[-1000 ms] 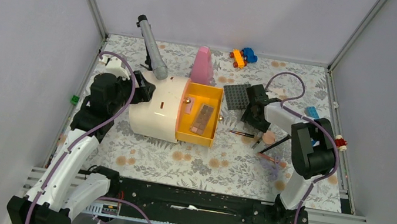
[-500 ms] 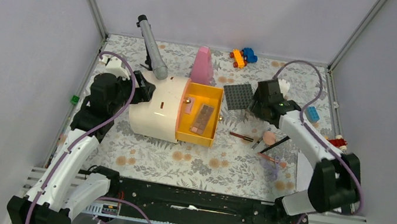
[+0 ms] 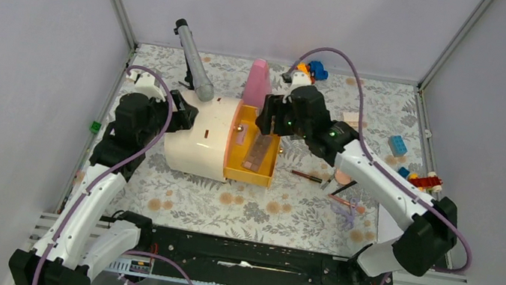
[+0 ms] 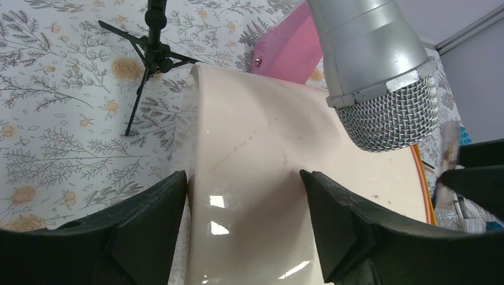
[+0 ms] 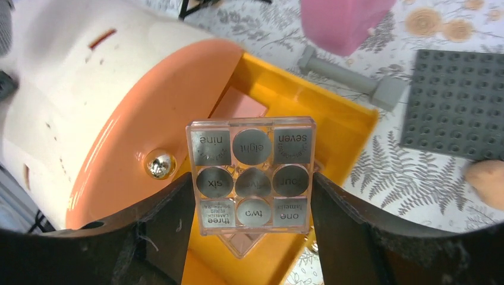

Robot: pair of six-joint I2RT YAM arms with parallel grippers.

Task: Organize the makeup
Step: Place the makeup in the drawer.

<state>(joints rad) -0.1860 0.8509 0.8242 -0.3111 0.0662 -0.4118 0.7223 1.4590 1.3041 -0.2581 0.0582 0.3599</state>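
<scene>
My right gripper (image 3: 271, 119) (image 5: 252, 199) is shut on a clear square compact (image 5: 252, 172) with nine round and square pans and holds it above the open orange drawer (image 3: 269, 176) (image 5: 342, 122). A long palette (image 3: 258, 151) lies in the drawer, and a pink piece (image 5: 241, 102) shows under the compact. A peach sponge (image 3: 342, 176) (image 5: 484, 181), thin brushes (image 3: 307, 173) and a pink brush (image 3: 343, 200) lie on the floral mat to the right. My left gripper (image 3: 182, 113) (image 4: 243, 196) is open and straddles the cream cabinet (image 3: 197, 138) (image 4: 267, 154).
A silver microphone (image 3: 194, 62) (image 4: 380, 71) on a small tripod leans over the cabinet. A tall pink cone bottle (image 3: 257, 83) stands behind the drawer. A dark grey studded plate (image 5: 457, 104) lies right of it. Toy bricks (image 3: 310, 71) lie at the back, others (image 3: 397, 144) on the right.
My right arm has swung from the right side of the mat leftward over the studded plate to above the open drawer. The left arm has not moved.
</scene>
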